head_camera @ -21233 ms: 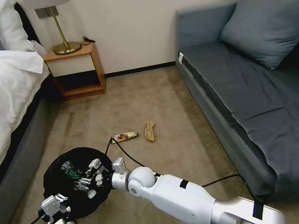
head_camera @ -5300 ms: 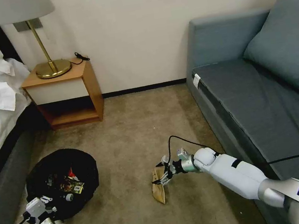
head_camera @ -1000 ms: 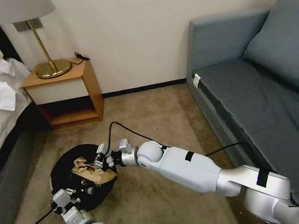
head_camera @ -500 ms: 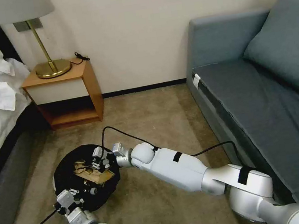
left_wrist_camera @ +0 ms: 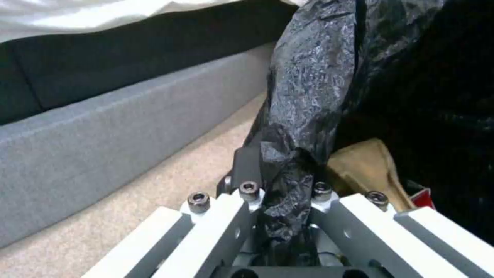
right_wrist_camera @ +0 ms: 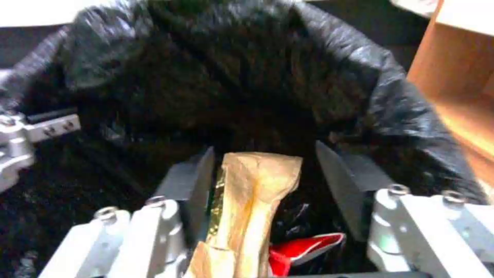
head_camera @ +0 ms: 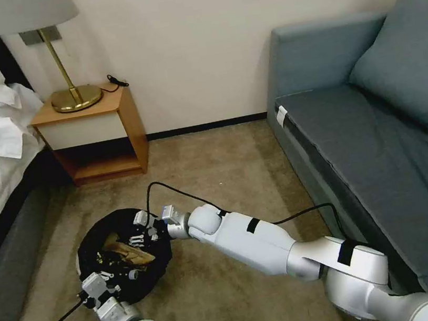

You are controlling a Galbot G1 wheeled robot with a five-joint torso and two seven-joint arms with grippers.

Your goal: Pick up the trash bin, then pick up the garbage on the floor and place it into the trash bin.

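The tan peel-like strip (head_camera: 128, 249) has just dropped into the trash bin (head_camera: 97, 238). The right gripper (head_camera: 146, 227), at the bin's 2 o'clock, has fingers spread wide and empty; the left gripper (head_camera: 100, 285), at 8 o'clock, pinches the rim. No litter is visible on the carpet.

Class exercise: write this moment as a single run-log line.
left gripper: shut on trash bin rim | right gripper: open over bin | tan peel: inside bin, between the fingers
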